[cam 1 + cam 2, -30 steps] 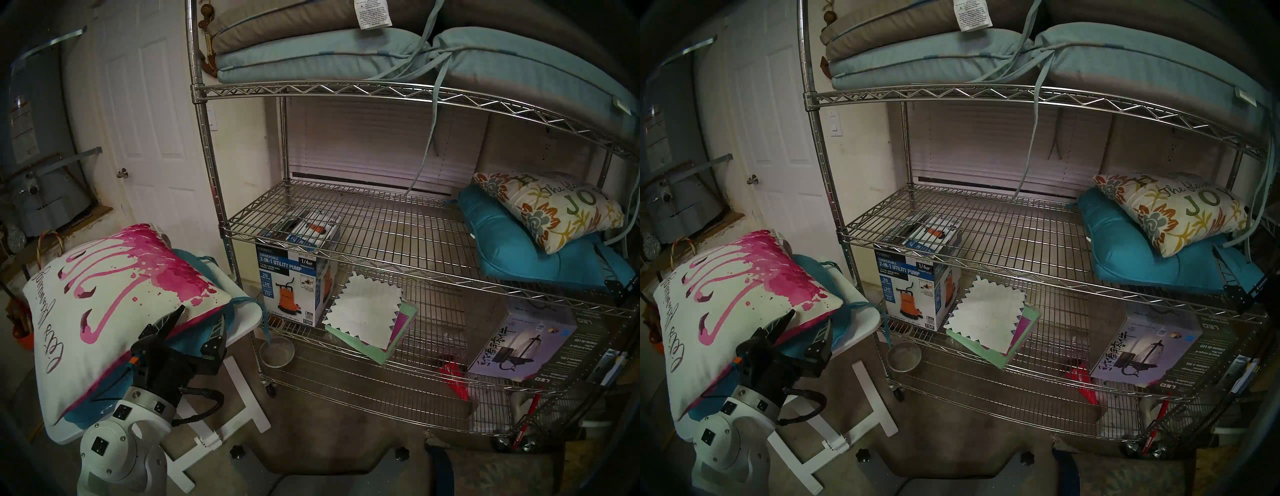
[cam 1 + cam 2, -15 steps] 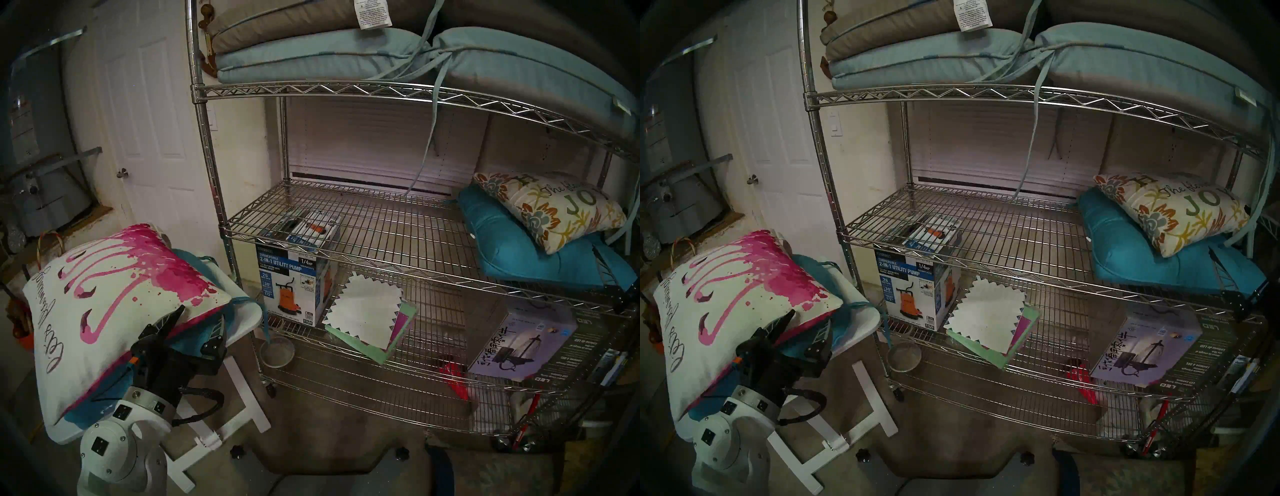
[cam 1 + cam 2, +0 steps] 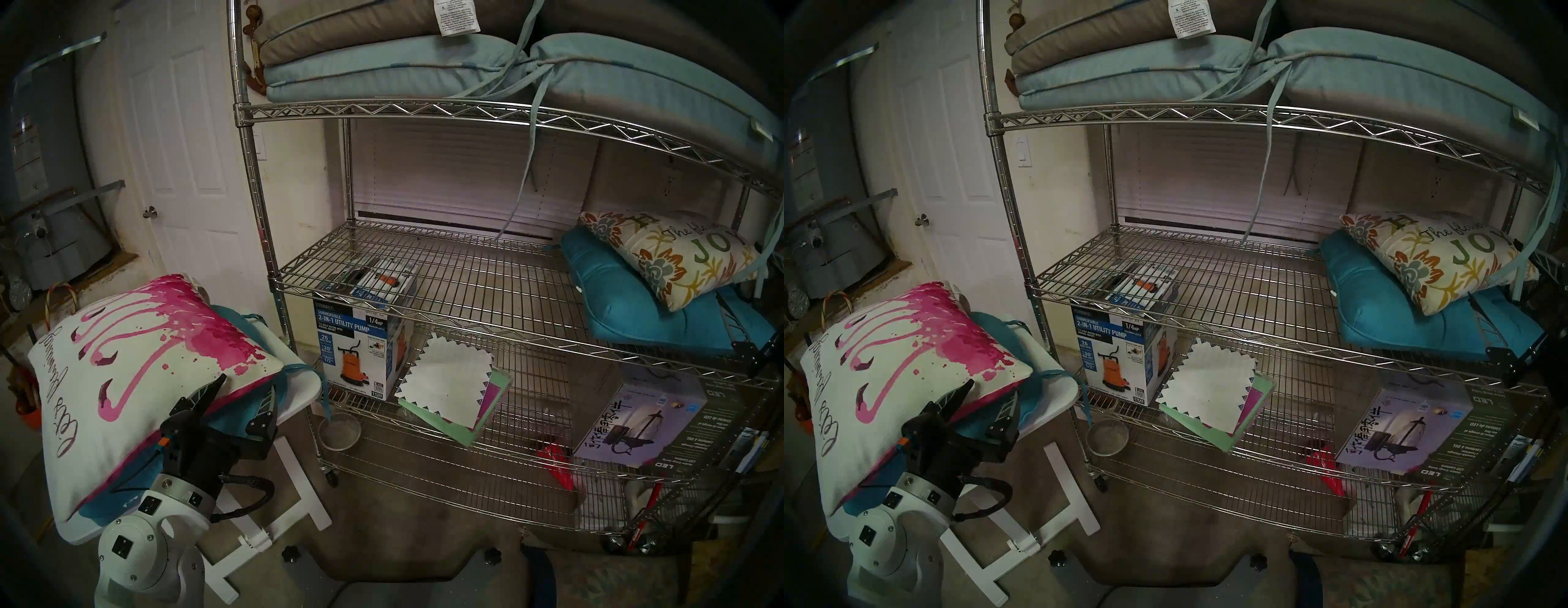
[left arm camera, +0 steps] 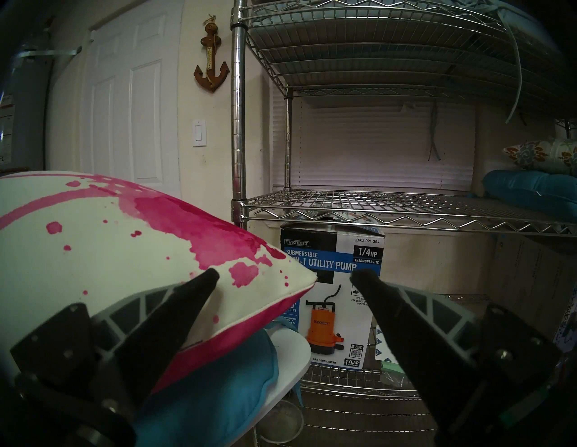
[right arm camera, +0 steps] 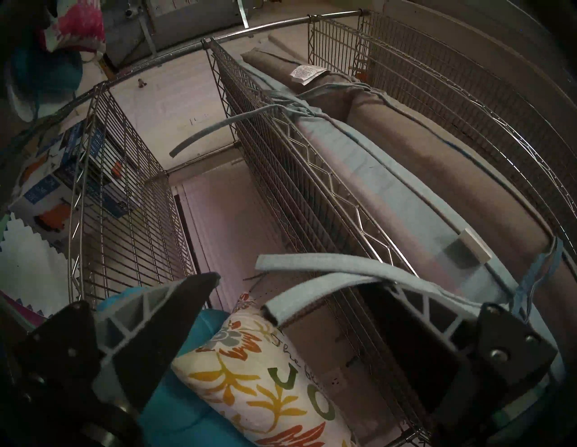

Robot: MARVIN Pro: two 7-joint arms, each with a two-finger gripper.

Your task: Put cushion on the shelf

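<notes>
Left gripper [image 4: 282, 274]: spread, straddling pillow [image 3: 140, 373] corner; your pinch may slip.
Right gripper [image 5: 290, 287]: spread, empty; strap [image 5: 343, 265] draped over it, may snag.

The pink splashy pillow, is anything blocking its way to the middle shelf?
Nothing visible blocks the pink pillow. The middle shelf is bare on its near left side; the teal cushion and floral pillow sit at its right end.

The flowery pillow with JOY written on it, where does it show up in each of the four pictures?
Head left view: floral pillow at far right, on a teal cushion.
Head right view: far right, same perch.
Left wrist view: only a corner at the right edge.
Right wrist view: bottom centre.
Shared landmark: the teal cushion beneath it.
</notes>
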